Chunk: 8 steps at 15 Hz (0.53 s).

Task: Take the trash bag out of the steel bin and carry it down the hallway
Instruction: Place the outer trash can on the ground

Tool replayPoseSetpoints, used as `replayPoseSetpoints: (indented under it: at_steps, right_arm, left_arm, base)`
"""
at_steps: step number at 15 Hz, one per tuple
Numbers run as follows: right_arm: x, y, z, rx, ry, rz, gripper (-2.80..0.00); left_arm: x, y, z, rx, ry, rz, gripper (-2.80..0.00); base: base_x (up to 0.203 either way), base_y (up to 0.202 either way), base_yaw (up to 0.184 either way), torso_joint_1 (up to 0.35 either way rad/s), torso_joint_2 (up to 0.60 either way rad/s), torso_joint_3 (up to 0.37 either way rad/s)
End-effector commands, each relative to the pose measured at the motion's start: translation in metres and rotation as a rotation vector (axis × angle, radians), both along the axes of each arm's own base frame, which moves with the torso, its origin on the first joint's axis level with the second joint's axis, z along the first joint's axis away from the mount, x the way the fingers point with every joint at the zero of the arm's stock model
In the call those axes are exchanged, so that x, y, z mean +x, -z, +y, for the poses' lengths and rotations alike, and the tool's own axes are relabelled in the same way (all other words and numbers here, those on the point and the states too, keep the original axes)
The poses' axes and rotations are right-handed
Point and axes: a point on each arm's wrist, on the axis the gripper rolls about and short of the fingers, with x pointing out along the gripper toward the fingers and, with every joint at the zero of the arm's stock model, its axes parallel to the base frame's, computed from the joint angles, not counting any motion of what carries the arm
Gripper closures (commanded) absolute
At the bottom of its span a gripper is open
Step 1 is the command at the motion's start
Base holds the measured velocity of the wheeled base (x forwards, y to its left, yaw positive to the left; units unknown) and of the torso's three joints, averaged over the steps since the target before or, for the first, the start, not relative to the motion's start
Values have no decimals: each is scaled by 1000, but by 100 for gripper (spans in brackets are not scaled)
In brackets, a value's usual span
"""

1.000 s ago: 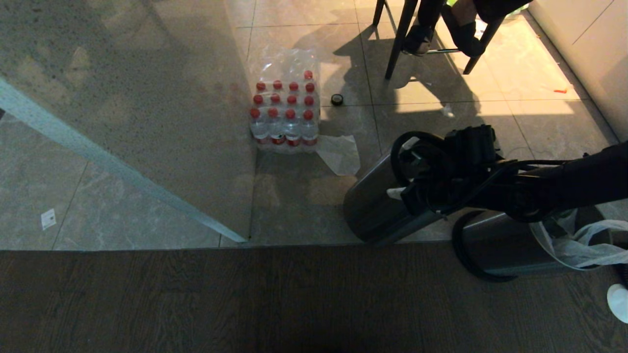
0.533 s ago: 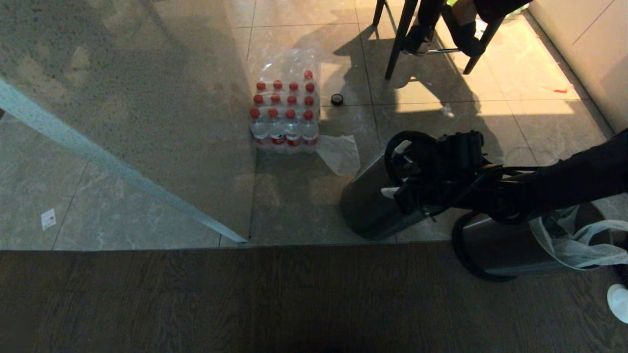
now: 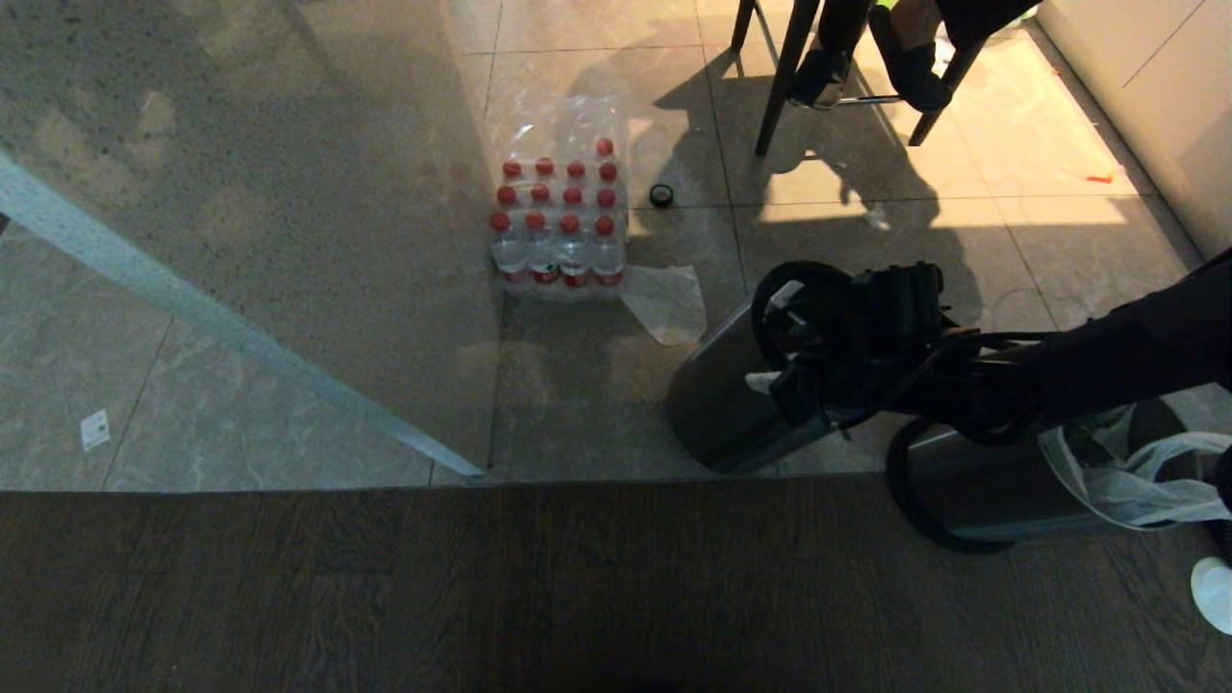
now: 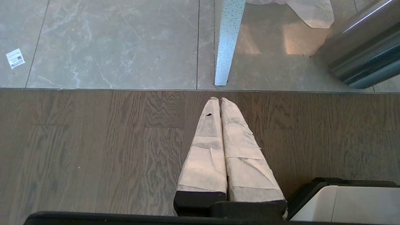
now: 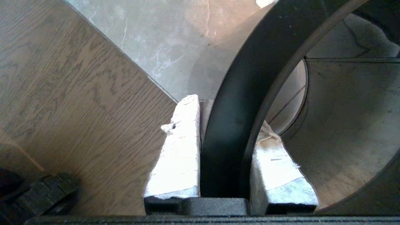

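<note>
Right hand (image 5: 225, 150) astride steel bin (image 3: 731, 399) black rim, bin tilted

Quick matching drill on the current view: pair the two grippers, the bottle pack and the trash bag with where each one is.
Things:
1. left gripper
2. right gripper
3. bottle pack
4. trash bag

Places:
A. on the tiles, red caps up
B. shut, over the wood floor
C. astride the black rim of the tilted bin
D. spilling from the mouth of the other bin

Pairs: 1-B, 2-C, 3-A, 4-D
</note>
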Motion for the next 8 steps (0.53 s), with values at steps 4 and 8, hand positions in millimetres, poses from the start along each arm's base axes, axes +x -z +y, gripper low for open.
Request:
replayPoseSetpoints:
  at_steps: [4, 8]
  right_arm:
    - [-4, 0, -2, -9, 28, 5, -280]
    - [-25, -41, -19, 29, 58, -61, -280]
  left_arm:
    - [0, 0, 0, 0, 0, -1, 0]
    - [0, 0, 0, 0, 0, 0, 0]
  base:
    - [0, 0, 0, 0, 0, 0]
    - [0, 0, 0, 0, 0, 0]
